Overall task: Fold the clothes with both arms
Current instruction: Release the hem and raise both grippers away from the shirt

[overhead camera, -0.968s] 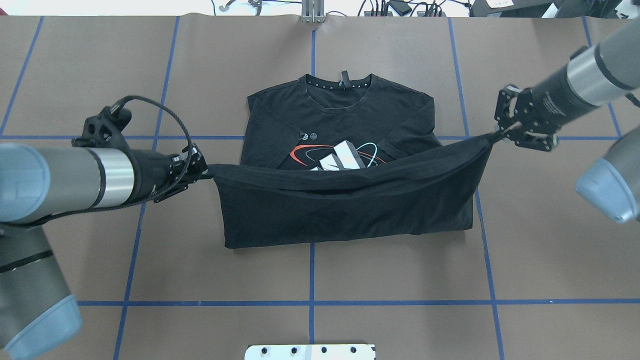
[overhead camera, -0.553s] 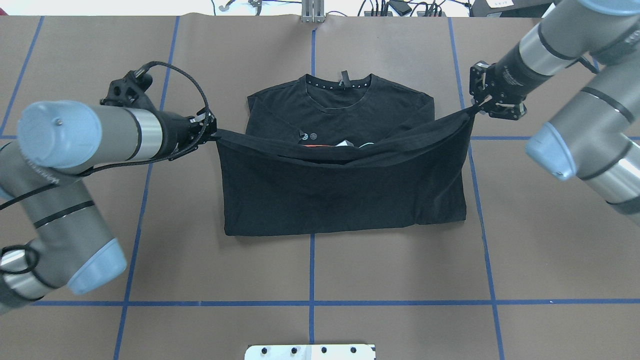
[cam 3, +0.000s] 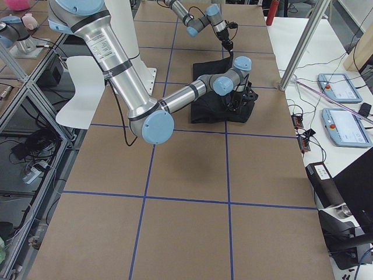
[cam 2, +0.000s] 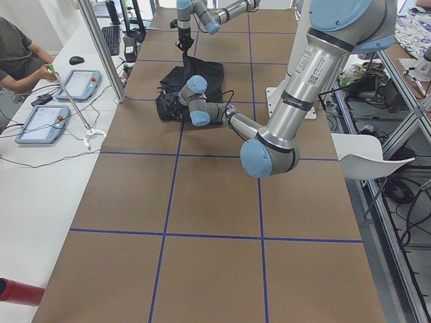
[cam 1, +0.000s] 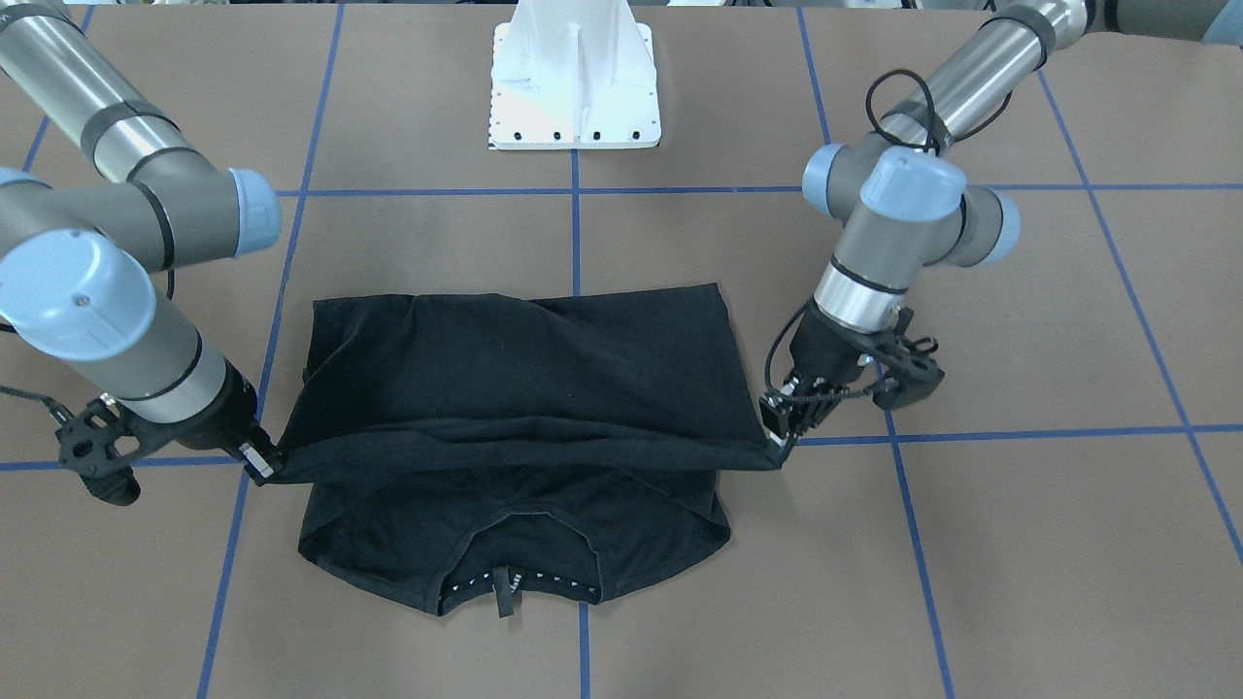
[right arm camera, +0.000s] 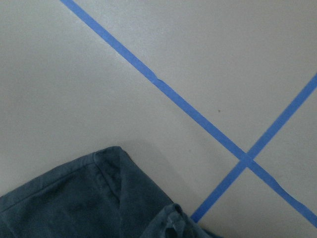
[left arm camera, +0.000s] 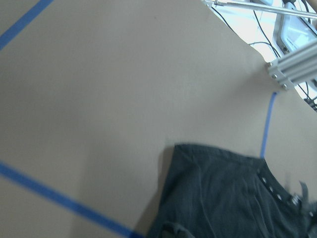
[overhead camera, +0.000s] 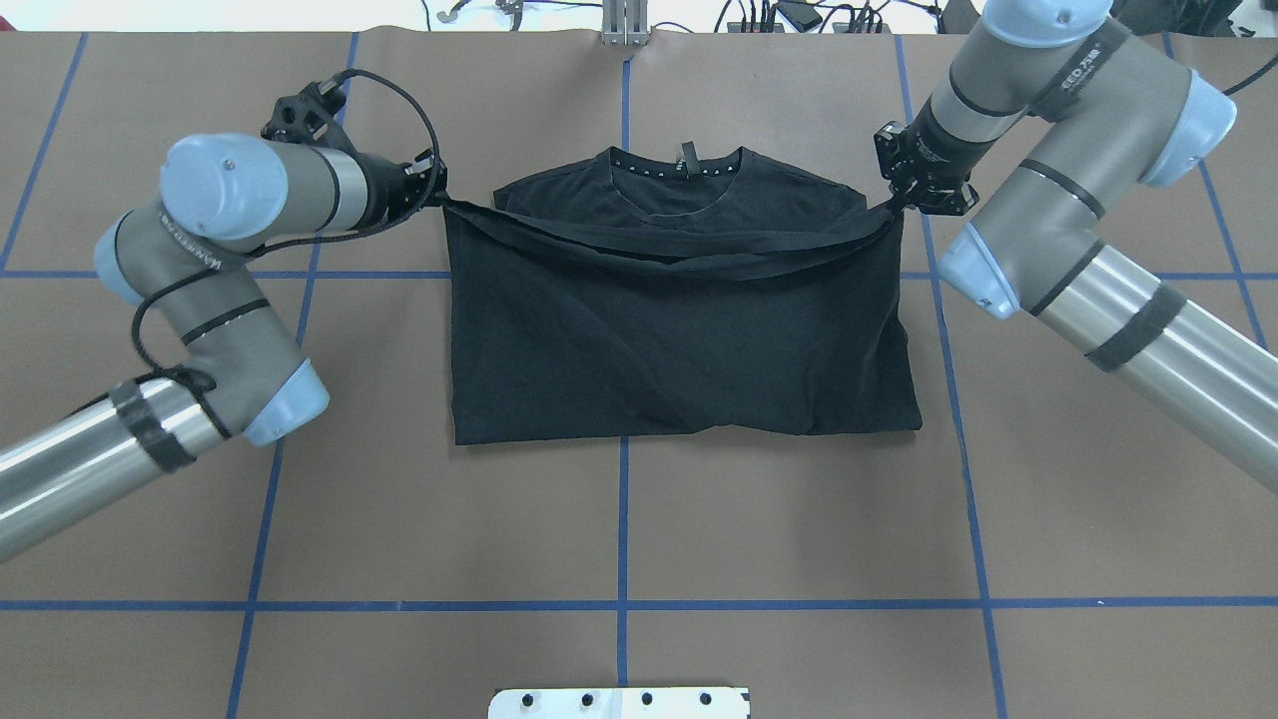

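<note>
Your left claw and right claw, each pinching a hem corner, have carried the t-shirt hem past the logo to its shoulders on the desk, so the fold looks nearly closed.

One black t-shirt, with one collar and one neck loop. Two arms: left arm, right arm. Two grippers, one per arm: left gripper, right gripper. One white mounting base. Off to the side: one person, two screen pendants, one keyboard, one mouse, one white chair
</note>
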Tool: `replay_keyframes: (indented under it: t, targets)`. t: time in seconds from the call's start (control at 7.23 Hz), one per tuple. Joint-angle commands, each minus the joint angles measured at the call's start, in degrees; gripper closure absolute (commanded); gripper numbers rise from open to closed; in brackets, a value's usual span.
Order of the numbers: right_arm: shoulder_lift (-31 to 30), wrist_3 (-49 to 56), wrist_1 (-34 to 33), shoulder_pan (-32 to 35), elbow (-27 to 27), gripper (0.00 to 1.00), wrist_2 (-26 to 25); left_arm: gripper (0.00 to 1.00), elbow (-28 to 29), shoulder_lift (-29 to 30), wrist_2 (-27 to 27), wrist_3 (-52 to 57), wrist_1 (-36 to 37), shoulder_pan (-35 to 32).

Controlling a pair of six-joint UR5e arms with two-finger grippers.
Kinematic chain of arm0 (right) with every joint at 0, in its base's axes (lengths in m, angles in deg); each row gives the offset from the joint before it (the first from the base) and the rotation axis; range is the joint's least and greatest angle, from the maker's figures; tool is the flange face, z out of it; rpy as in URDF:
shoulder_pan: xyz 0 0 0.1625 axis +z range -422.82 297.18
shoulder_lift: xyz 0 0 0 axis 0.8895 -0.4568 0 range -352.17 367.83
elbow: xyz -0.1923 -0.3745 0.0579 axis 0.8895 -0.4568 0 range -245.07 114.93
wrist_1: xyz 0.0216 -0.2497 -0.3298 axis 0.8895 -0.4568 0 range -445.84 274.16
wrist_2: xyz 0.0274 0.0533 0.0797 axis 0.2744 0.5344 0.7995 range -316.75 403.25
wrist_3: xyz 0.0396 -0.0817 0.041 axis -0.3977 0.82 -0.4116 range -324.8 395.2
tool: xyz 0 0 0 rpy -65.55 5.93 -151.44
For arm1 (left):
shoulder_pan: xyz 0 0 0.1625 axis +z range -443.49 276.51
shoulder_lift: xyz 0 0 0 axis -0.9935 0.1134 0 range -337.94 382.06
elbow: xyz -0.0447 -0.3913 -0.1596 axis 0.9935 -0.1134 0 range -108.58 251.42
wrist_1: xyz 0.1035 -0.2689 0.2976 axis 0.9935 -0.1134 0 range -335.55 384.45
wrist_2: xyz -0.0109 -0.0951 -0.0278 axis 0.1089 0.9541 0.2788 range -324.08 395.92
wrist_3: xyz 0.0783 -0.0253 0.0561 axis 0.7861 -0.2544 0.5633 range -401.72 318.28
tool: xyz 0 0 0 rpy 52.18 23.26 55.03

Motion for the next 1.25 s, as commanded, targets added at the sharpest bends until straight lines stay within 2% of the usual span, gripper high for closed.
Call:
replay_keyframes:
  t: [0.0, 0.14, 0.42, 0.69, 0.97, 1.11]
  targets:
    - [2.9, -0.6, 5.8, -0.2, -5.4, 0.01, -2.4, 0.18, 7.9, 3.9, 0.1, 2.7, -5.4, -2.4]
    - [3.0, -0.6, 5.5, 0.0, -4.4, 0.00, -2.0, 0.00, 7.7, 4.2, 0.1, 2.8, -5.6, -2.5]
    - [1.5, -1.3, 5.2, 0.2, 0.5, 0.00, -1.9, 0.00, 4.5, 3.8, 0.8, 2.8, -5.1, -2.8]
    - [-6.4, -10.9, 6.0, -0.9, 11.8, 0.00, -2.1, 0.00, -0.1, 1.6, 3.5, 2.6, -3.7, -3.1]
    - [-16.0, -19.6, 6.2, -6.5, 24.4, 0.00, -5.1, 0.00, -1.5, 0.4, 3.5, 2.6, -3.3, -3.1]
    - [-19.3, -20.5, 7.0, -11.4, 27.3, 0.00, -8.2, 0.00, -1.7, 0.4, 3.5, 2.6, -2.4, -3.0]
